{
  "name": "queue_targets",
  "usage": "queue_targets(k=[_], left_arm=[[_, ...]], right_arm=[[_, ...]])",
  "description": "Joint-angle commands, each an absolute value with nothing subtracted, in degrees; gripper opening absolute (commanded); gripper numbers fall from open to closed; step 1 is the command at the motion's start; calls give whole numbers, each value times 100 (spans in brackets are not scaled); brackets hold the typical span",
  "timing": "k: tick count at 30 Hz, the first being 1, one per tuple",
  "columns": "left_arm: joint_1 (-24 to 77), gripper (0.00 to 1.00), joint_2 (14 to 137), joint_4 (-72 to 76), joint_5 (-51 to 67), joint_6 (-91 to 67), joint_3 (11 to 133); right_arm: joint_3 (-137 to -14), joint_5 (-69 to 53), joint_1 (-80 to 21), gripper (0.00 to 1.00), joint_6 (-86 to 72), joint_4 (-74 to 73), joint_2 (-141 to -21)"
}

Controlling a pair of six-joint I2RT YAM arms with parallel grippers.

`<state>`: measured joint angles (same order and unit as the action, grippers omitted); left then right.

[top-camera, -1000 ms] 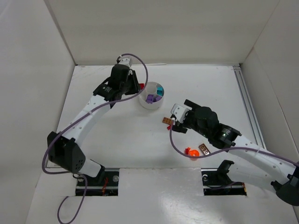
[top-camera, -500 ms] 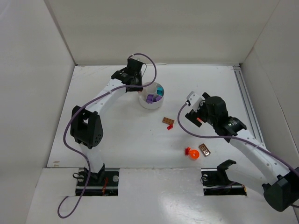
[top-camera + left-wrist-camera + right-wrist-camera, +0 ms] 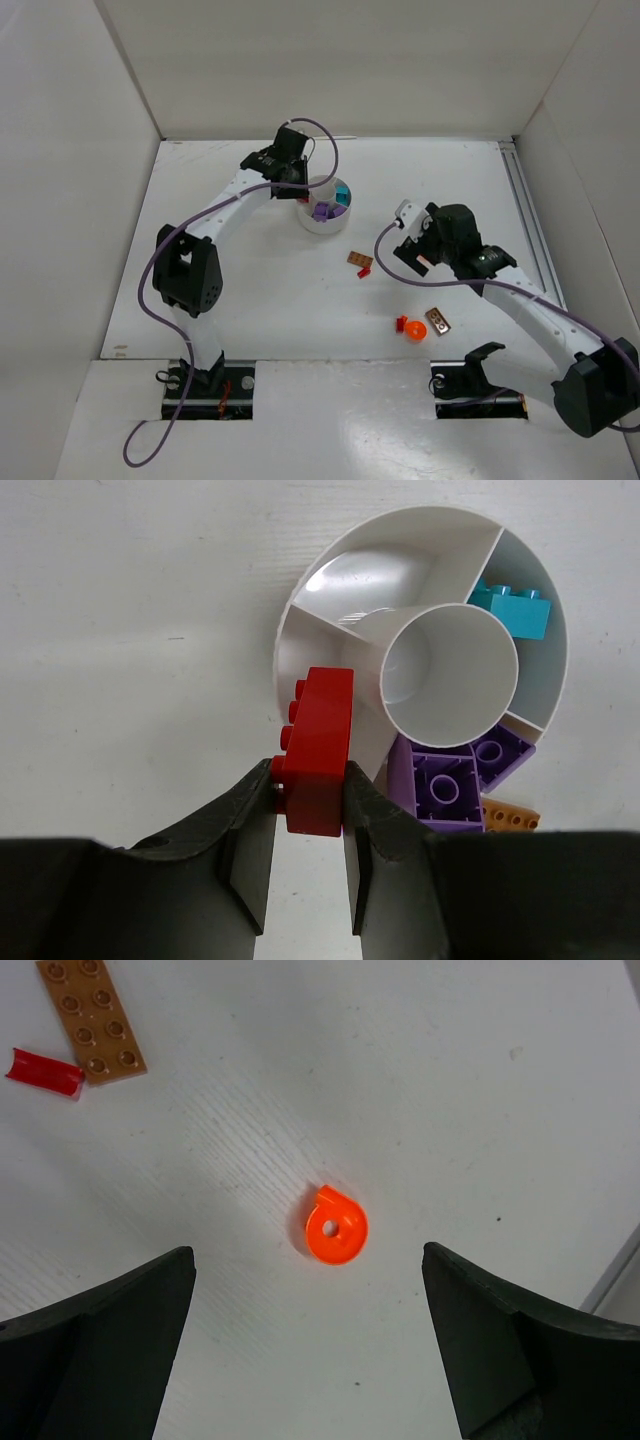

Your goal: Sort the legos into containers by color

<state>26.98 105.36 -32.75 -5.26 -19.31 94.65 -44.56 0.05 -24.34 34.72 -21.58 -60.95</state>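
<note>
Purple bricks (image 3: 455, 780) and a teal brick (image 3: 510, 608) lie in the dish (image 3: 420, 525); left gripper (image 3: 308, 802) pinches a red brick (image 3: 322, 730), right gripper (image 3: 305, 1257) spread above a loose orange piece (image 3: 335, 1230).

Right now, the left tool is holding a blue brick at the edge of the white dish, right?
Not quite. The left wrist view shows the left tool pinching a red brick, not a blue one, at the edge of the white dish.
</note>
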Motion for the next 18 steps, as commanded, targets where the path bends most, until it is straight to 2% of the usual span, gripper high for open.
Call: queue_targets(k=[1,4,8,12,18], left_arm=[[2707,17,10626,-3190,-457,-1837,9475],[2707,26,10679,-3243,-457,-1837,9475],[2707,44,10521,-3243,-457,-1837,9422],[2707,50,10240,-3129,-457,-1837,9317],[2707,58,9695,-3076,-535,-1898,9150]], right_arm=[[-4395,-430,-2408,100,3507,-1714,-6135],[-4210,-780,-2408,100,3445,-1328,-6135],[-4157,-940,-2478,100,3244,-985,-6336],[-4025,-1107,-2706,94,3042,-459,-6688],[-3955,-740,-3138,88,2497,26,-7321]])
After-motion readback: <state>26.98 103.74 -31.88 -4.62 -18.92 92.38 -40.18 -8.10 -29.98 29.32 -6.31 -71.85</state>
